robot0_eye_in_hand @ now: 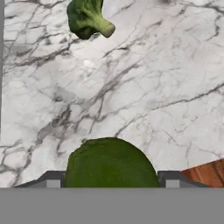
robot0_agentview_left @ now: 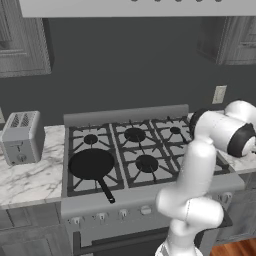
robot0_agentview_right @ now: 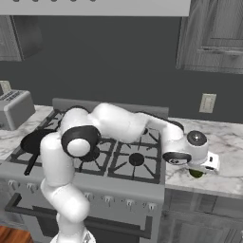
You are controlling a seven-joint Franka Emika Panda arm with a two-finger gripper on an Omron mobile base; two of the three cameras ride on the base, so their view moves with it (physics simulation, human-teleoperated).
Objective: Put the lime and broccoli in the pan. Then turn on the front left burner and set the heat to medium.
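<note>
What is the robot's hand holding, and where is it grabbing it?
The lime sits between the gripper fingertips, one on each side; a firm hold cannot be told.

I'm looking across the stove, my landmark for everything here. The pan sits on the front left burner, its handle reaching toward the stove's front edge, with the control knobs on the panel below. A toaster stands on the counter to the stove's left. On the marble counter to the stove's right, my gripper is low over the lime, one finger on each side of it. The broccoli lies on that same counter, well apart from the lime. A wall outlet is mounted behind that counter.
</note>
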